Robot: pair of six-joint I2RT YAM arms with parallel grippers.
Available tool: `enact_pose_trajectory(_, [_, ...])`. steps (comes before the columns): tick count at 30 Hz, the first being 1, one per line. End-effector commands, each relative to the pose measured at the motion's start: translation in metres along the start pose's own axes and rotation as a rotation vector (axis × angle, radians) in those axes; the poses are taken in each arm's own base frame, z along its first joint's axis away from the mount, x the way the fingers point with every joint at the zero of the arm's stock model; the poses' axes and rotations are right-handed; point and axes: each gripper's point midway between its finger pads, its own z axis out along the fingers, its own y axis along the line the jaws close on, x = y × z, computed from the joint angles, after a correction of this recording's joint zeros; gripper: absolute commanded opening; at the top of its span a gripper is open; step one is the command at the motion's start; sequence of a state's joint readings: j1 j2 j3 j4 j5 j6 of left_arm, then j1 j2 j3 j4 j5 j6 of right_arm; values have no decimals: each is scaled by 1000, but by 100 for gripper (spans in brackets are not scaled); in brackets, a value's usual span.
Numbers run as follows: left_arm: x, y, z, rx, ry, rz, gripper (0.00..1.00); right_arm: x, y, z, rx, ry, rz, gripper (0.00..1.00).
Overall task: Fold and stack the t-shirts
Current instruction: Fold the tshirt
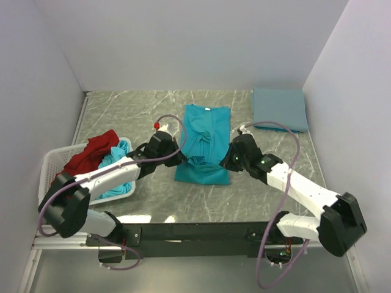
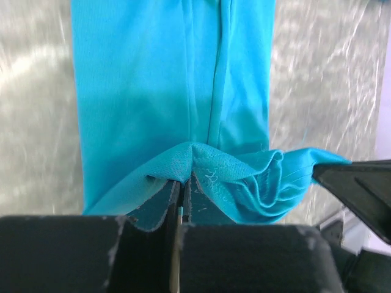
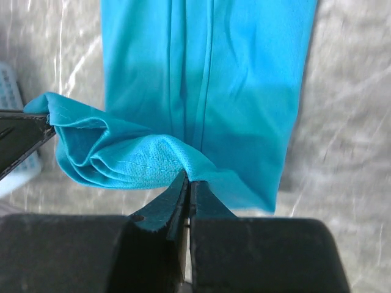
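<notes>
A bright teal t-shirt (image 1: 205, 137) lies as a long narrow strip in the middle of the table, its near end bunched and lifted. My left gripper (image 1: 178, 159) is shut on the near hem at the left; the left wrist view shows the teal fabric (image 2: 177, 79) pinched at the fingertips (image 2: 160, 201). My right gripper (image 1: 227, 160) is shut on the same hem at the right, the cloth (image 3: 201, 67) pinched in the right wrist view. A folded grey-blue t-shirt (image 1: 280, 109) lies at the back right. A red t-shirt (image 1: 91, 151) and another teal one (image 1: 116, 157) sit in the basket.
A white lattice basket (image 1: 52, 166) stands at the left edge of the marbled table (image 1: 122, 110). White walls close in the back and both sides. A black rail runs along the near edge under the arm bases.
</notes>
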State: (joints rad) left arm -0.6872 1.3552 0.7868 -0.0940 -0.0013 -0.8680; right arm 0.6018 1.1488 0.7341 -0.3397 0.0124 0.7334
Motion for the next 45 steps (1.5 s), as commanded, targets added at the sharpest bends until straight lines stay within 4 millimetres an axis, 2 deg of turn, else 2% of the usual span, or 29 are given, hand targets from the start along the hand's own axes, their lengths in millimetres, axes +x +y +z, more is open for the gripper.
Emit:
enact_pose_trajectory(1, [-37,-15,12,37,-83,49,5,-48,20,5,-35,-115,-24,0])
enact_pose_trajectory(3, [-48,-20,15,42,-100,53,4,-60,21,8,-30,-131,-31,0])
enact_pose_trajectory(4, [-50,-16,21,28,-99,53,4,-63,16,14,-12,-124,-24,0])
enact_pose_trajectory(8, [-67,-16,34,12,-112,51,4,-79,16,25,-13,-130,-13,0])
enact_pose_trajectory(10, [-72,-12,42,-2,-111,47,4,-80,14,32,-15,-110,-7,0])
enact_pose_trajectory(20, [-86,-4,72,-21,-86,47,7,-106,9,62,-12,-109,15,0])
enact_pose_trajectory(22, [-86,-1,78,-22,-80,49,8,-110,2,70,11,-100,27,0])
enact_pose_trajectory(26, [-90,3,88,-33,-67,43,11,-116,-1,81,25,-94,32,0])
enact_pose_trajectory(30, [-90,6,95,-19,-51,38,23,-119,-10,93,58,-80,56,0])
enact_pose_trajectory(31, [-91,8,95,-24,-53,37,27,-120,-14,95,68,-79,61,2])
enact_pose_trajectory(32, [-92,8,95,-26,-58,38,31,-125,-12,96,62,-81,56,8])
enact_pose_trajectory(33, [-95,8,96,-29,-65,40,39,-123,-14,102,66,-66,55,34])
enact_pose_trajectory(34, [-100,10,96,-50,-73,45,42,-124,-14,104,63,-60,55,44])
enact_pose_trajectory(37, [-109,10,92,-66,-78,59,56,-129,-11,105,63,-54,55,58])
enact_pose_trajectory(38, [-112,7,90,-61,-82,64,57,-130,-11,103,60,-60,59,60])
enact_pose_trajectory(39, [-114,6,88,-60,-82,65,70,-133,-6,97,47,-76,56,71])
enact_pose_trajectory(41, [-118,-2,80,-42,-83,79,71,-132,-6,92,39,-85,59,80])
enact_pose_trajectory(42, [-123,-8,72,-25,-100,80,72,-136,-2,83,26,-106,55,83])
enact_pose_trajectory(43, [-121,-7,68,-20,-99,82,80,-135,-3,78,23,-112,54,83])
enact_pose_trajectory(44, [-119,-9,63,-13,-93,83,84,-127,-6,76,27,-100,55,84])
enact_pose_trajectory(45, [-122,-16,54,11,-102,84,92,-130,-3,65,14,-122,53,84])
